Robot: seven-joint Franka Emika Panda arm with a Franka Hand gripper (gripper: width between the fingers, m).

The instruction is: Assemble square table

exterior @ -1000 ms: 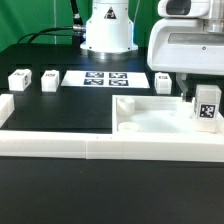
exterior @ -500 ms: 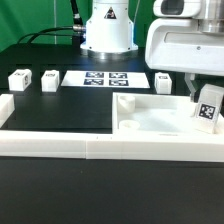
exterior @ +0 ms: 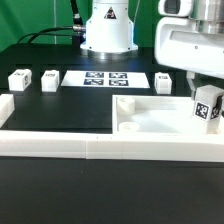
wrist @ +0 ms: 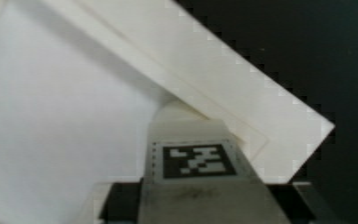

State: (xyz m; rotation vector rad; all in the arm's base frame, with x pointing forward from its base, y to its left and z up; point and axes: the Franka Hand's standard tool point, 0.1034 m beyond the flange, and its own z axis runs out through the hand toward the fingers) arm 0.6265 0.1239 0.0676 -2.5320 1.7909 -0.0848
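Seen from the exterior view, the gripper (exterior: 204,97) hung at the exterior view's right with a held leg block (exterior: 207,106) beneath it. The block's tag faced the camera and it sat slightly tilted. It was over the right-hand end of the square slab (exterior: 150,125), which lay on the black table (exterior: 60,110) just behind the white border bars (exterior: 80,148). Whether the block's lower end touched the slab could not be told from here.

A far-left leg block (exterior: 17,79) and a second leg block (exterior: 48,78) stood apart on the table. A third leg block (exterior: 164,78) stood just beyond the slab's far edge. The marker board (exterior: 105,77) lay flat between them.

The block looked like light, rigid moulded plastic with smooth faces. That should make it easy to lift, but likely to slip or twist if pinched near a corner. The flat opposite sides, taken about halfway along, looked the soundest place to hold it. The slab looked stiff and much bulkier, and probably better pushed than lifted.

In the wrist view, the tagged block filled the gap between the two dark fingers (wrist: 130,200), one on each side of it. The jaws were drawn in about halfway and clamped against its side faces, with no gap showing. So the tool was grasping the leg and touching nothing else that could be seen. Behind it, the slab's white surface and one angled edge ran across the frame, with the dark table beyond.
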